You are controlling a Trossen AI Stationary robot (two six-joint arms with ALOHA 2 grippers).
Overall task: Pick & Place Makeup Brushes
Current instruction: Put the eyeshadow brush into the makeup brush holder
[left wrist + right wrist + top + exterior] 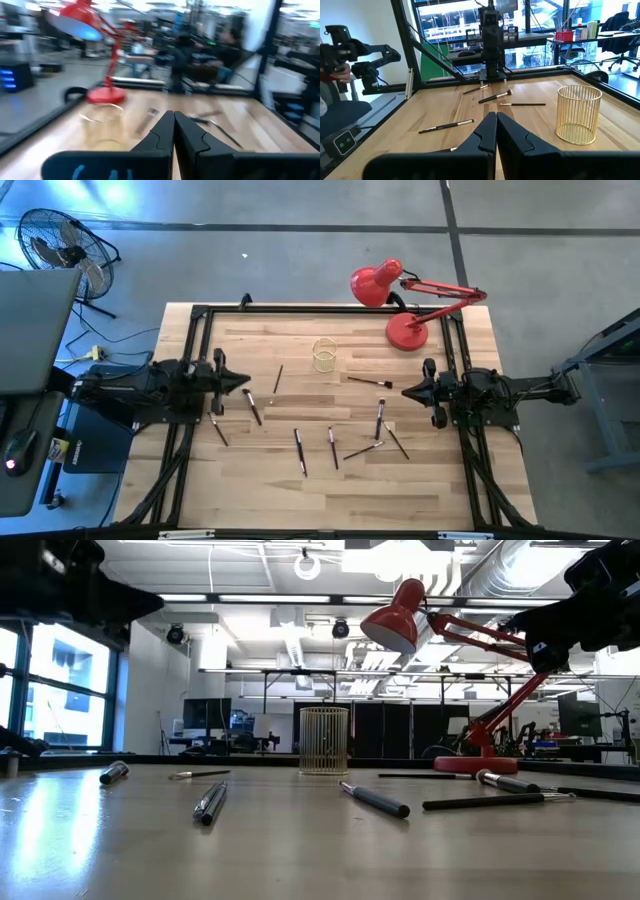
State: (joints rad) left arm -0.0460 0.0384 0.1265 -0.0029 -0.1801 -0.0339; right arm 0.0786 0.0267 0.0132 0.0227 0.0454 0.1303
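A wooden table [420,480] carries a red desk lamp [405,330] at its far right corner and a gold wire cup [325,354] near the middle of the far edge. The left gripper [243,381] is moving by the left edge and the right gripper [407,390] waits by the right edge, both empty with fingers closed together. The makeup brushes [333,446] lie scattered flat across the table's middle. They look light, stiff, thin and likely to roll; pinching mid-handle seems best.

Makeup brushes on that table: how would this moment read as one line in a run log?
stage: not started | makeup brushes: scattered on table | wire cup: upright, empty | left gripper: shut, empty | right gripper: shut, empty
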